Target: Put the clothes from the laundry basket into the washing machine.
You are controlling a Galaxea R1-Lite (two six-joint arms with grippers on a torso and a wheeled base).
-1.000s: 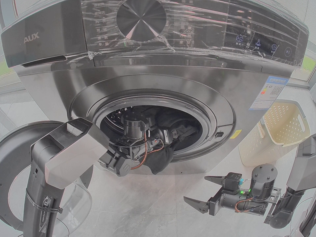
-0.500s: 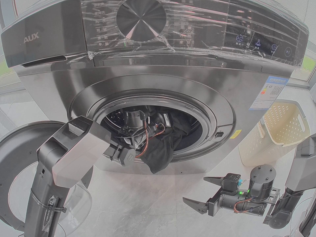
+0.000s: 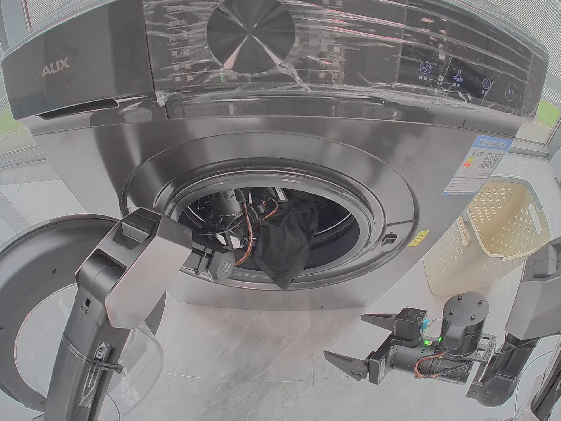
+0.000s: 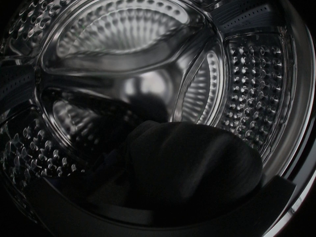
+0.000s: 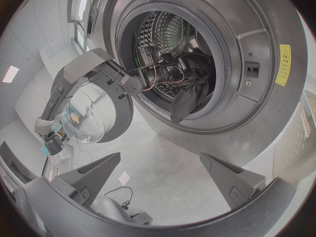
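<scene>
Nearest, the right claw (image 3: 346, 335) is held wide open and empty above the floor. Beyond it, the left arm (image 3: 134, 264) is extended into the washing machine (image 3: 350, 165); whether the left claw is closed cannot be told. A dark garment (image 3: 286, 241) is draped over the door rim, partly inside the drum (image 4: 256, 76). It is judged soft, light and limp, best pinched at a bunched fold.

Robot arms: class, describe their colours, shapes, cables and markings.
Left arm: boxy silver-grey shell over black links, black cable tie low down, orange cables at the wrist. Right arm: grey and black too. Right gripper: black, two pointed wedge fingers with ribbed tips, orange cable, green light.
</scene>
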